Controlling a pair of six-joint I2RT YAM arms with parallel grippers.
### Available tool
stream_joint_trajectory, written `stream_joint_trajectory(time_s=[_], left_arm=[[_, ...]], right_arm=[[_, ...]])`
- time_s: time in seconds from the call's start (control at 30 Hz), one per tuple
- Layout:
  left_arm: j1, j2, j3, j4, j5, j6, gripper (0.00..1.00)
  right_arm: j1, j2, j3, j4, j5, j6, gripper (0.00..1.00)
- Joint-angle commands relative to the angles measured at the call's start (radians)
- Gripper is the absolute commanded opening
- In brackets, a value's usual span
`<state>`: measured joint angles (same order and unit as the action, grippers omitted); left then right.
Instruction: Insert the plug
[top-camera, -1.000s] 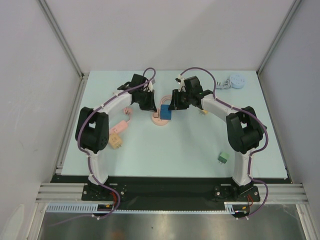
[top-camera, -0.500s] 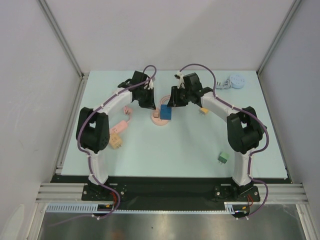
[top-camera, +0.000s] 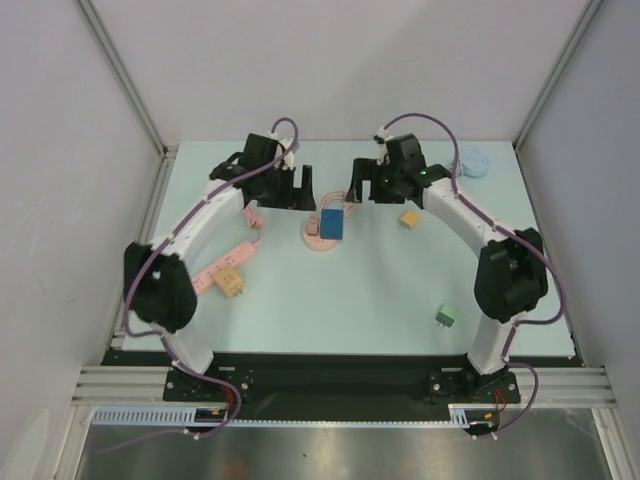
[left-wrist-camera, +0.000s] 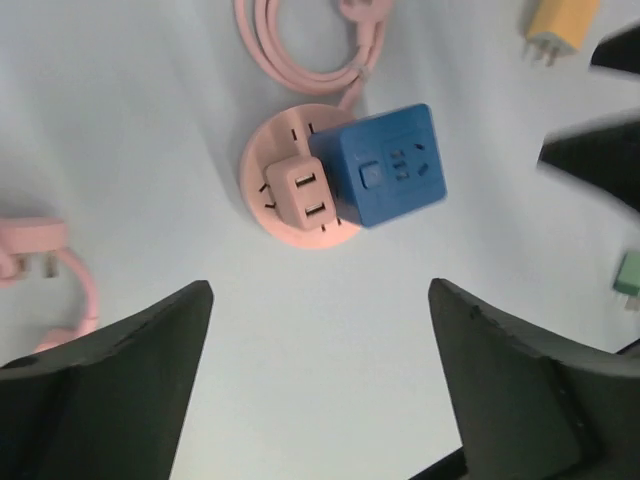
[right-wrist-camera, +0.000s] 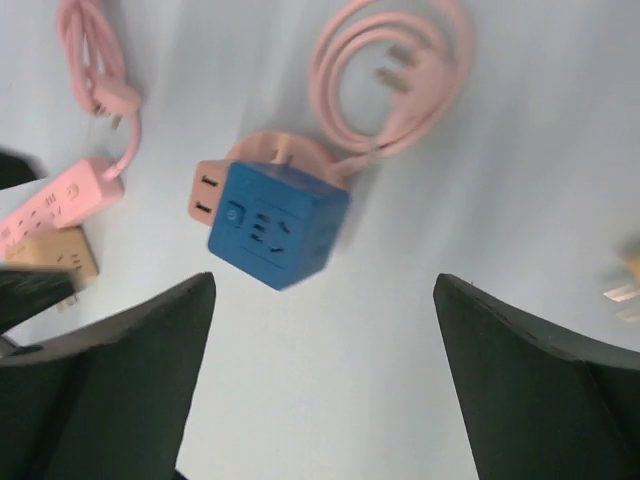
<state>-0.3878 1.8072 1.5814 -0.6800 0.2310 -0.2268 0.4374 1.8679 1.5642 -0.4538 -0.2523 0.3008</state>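
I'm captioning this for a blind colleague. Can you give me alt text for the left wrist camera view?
A blue cube adapter sits on a round pink socket base beside a small pink USB block. The left claw below is open and empty; a coiled pink cord lies above.

Colour on a pale mint counter (top-camera: 360, 290): a royal-blue cube socket (left-wrist-camera: 385, 168) on a salmon-pink round base (left-wrist-camera: 262, 170), with a lighter pink USB block (left-wrist-camera: 305, 192) and a looped pink cord (right-wrist-camera: 400, 80). Also seen are a yellow plug (top-camera: 409, 218), a green plug (top-camera: 446, 317), a pink power strip (top-camera: 222, 265), a tan adapter (top-camera: 232, 284) and a powder-blue disc (top-camera: 475, 161). The left tool (left-wrist-camera: 320, 290) and right tool (right-wrist-camera: 325, 280) are black, on white arms (top-camera: 205, 215) with black joints, trailing purple cables (top-camera: 545, 270).
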Motion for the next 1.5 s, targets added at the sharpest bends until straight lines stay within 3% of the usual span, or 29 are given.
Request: stream_joint_trajectory(time_s=[0.0,0.03,0.17,0.27,0.33,0.5,0.57,0.73,0.93,1.07,1.17,1.2,1.3,1.47], left_arm=[[-0.014,-0.282,-0.052,0.026,-0.001,0.041,1.0],[-0.017,-0.314,-0.099,0.039,0.008,0.046,1.0],[-0.045,-0.457,-0.224,0.072,0.021,0.066,1.0],[-0.045,-0.557,-0.352,0.158,0.025,0.043,1.0],[-0.043,-0.589,-0.421,0.203,0.065,0.052,1.0],[-0.042,-0.614,-0.481,0.207,0.091,0.063,1.0],[-0.042,-0.615,-0.509,0.218,0.077,0.072,1.0],[-0.042,-0.621,-0.508,0.218,0.102,0.083,1.0],[-0.04,-0.611,-0.511,0.226,0.12,0.09,1.0],[-0.028,-0.597,-0.508,0.234,0.143,0.092,1.0],[-0.01,-0.589,-0.509,0.234,0.154,0.089,1.0],[-0.002,-0.591,-0.509,0.234,0.157,0.087,1.0],[0.0,-0.592,-0.512,0.238,0.166,0.086,1.0],[0.0,-0.605,-0.52,0.243,0.169,0.084,1.0]], right_arm=[[-0.061,-0.179,-0.021,-0.072,0.2,0.035,1.0],[-0.077,-0.191,-0.024,-0.098,0.314,0.078,1.0],[-0.185,-0.188,-0.007,-0.134,0.54,0.155,1.0],[-0.304,-0.125,0.045,-0.116,0.468,0.191,1.0],[-0.379,-0.064,0.065,-0.08,0.444,0.243,0.94],[-0.512,0.103,0.098,0.183,0.216,0.403,0.66],[-0.552,0.215,0.135,0.263,0.145,0.416,0.62],[-0.597,0.401,0.288,0.32,0.107,0.419,0.62],[-0.615,0.508,0.301,0.596,0.001,0.367,0.61],[-0.615,0.583,0.382,0.561,0.002,0.33,0.56],[-0.615,0.611,0.41,0.543,0.005,0.299,0.4],[-0.615,0.611,0.408,0.544,-0.002,0.297,0.22],[-0.614,0.58,0.386,0.556,-0.042,0.296,0.01],[-0.591,0.403,0.265,0.607,-0.12,0.285,0.0]])
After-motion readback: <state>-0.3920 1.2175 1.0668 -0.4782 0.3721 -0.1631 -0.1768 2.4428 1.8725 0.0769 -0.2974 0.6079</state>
